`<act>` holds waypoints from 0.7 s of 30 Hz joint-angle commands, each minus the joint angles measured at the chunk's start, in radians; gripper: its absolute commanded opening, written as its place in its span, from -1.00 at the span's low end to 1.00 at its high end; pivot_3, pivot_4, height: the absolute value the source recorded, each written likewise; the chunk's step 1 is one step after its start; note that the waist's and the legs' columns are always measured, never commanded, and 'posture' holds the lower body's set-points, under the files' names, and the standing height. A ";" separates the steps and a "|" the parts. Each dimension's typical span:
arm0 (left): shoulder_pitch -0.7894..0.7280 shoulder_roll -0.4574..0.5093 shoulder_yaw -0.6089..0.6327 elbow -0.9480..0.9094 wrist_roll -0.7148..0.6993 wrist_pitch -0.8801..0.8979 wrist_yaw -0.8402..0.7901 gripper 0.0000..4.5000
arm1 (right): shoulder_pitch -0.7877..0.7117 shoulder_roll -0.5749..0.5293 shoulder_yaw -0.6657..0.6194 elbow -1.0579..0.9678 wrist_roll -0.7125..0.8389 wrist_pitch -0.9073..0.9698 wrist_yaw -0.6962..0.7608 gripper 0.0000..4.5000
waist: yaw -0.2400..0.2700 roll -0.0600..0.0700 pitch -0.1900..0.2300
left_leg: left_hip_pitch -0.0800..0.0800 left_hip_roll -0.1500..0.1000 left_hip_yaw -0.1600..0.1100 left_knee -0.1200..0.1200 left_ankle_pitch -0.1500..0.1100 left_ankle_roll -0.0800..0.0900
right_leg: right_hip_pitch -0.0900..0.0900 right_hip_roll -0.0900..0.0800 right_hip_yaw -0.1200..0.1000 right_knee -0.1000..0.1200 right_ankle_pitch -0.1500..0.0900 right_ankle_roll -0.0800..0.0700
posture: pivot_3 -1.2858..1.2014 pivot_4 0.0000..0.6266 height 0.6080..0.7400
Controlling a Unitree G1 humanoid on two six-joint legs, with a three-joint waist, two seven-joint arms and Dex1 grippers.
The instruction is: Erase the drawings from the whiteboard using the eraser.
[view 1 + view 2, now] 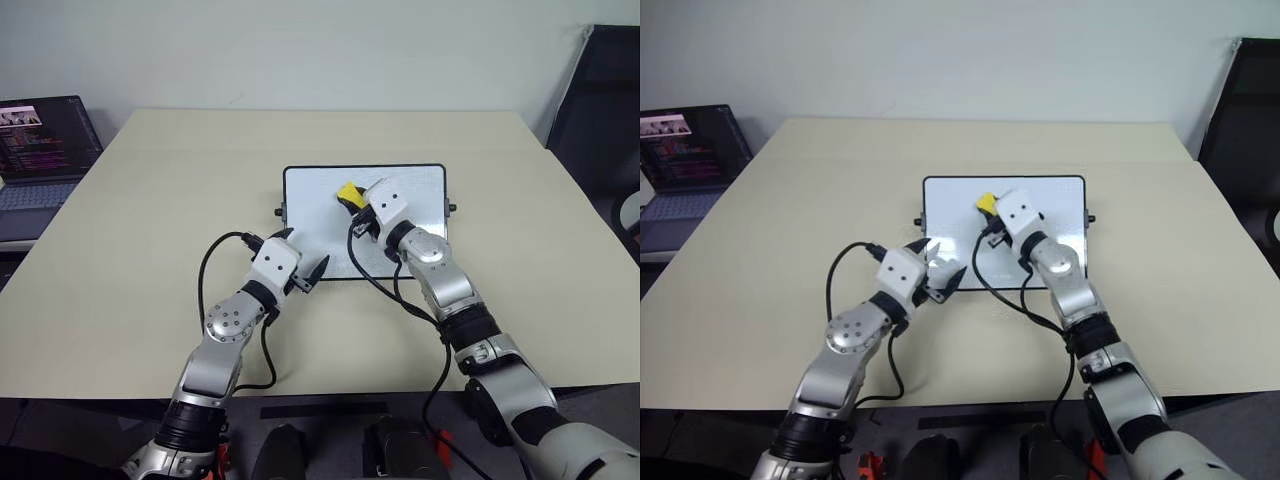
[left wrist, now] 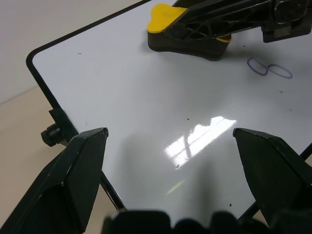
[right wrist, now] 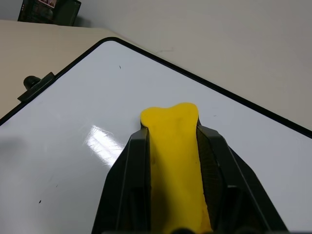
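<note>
Left eye view: a beige table (image 1: 130, 260) against a pale wall holds the whiteboard (image 1: 420, 195); a laptop (image 1: 40, 150) sits beside it. Left wrist view: the left gripper (image 2: 168, 146) spreads wide over the board near a blue squiggle (image 2: 269, 68). Right wrist view: the right gripper (image 3: 173, 141) pinches the yellow eraser (image 3: 170, 126) on the board.

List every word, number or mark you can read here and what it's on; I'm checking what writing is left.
"8": a blue handwritten squiggle lying sideways on the whiteboard, beside the eraser held in the right claw.
Laptop screen at the table's left: coloured lines of text, too small to read.
No brand or label is readable elsewhere.
</note>
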 commanded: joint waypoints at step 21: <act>-0.023 -0.003 0.001 -0.031 -0.004 -0.018 -0.002 1.00 | 0.149 -0.163 -0.016 -0.091 -0.028 0.152 0.060 -0.56 | 0.016 -0.001 -0.001 | 0.003 0.000 -0.001 0.000 0.000 0.001 | 0.005 -0.003 -0.001 -0.003 -0.003 -0.005 | 0.03 -0.52 1.00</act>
